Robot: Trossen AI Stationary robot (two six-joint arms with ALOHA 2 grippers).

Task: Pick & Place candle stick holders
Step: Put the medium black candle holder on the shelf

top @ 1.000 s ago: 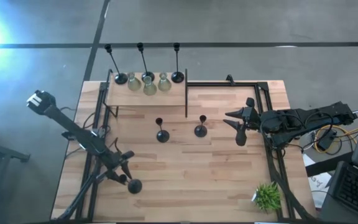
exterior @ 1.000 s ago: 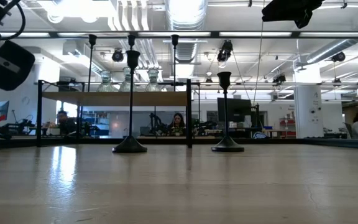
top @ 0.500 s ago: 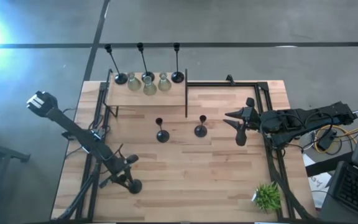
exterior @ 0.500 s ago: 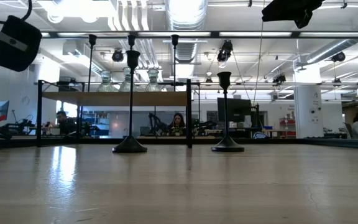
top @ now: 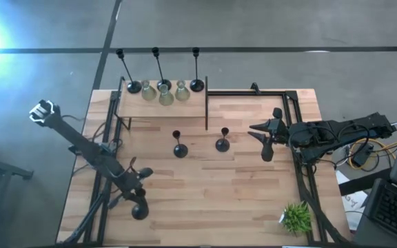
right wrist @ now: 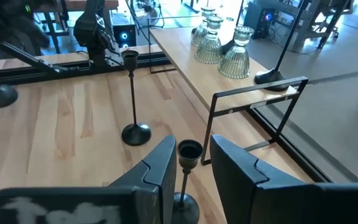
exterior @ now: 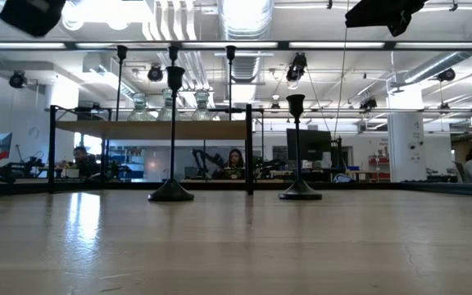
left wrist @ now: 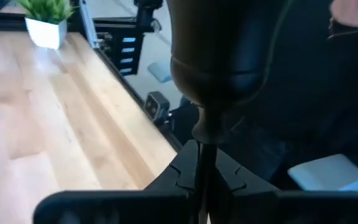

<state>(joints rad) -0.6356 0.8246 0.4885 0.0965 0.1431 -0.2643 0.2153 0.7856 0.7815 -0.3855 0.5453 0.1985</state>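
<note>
Light wooden plank desk (top: 240, 200), matte grain. Raised wooden shelf (top: 160, 105) on a black metal frame carries three ribbed pale-green glass holders (top: 165, 91) and three tall black holders (top: 196, 84) with round bases and thin stems.

Two black holders stand upright on the open desk, one taller (exterior: 171, 190), one shorter (exterior: 300, 192).

Left hand (top: 138, 200), near the desk's front-left edge, is clenched on the thin stem of a black holder (left wrist: 219, 68) with a cup-shaped top.

Right hand (right wrist: 188, 165) points toward another black holder (right wrist: 188, 155); fingers (right wrist: 160, 162) not touching the stem.

Small potted plant (top: 296, 218) at the front-right corner.
</note>
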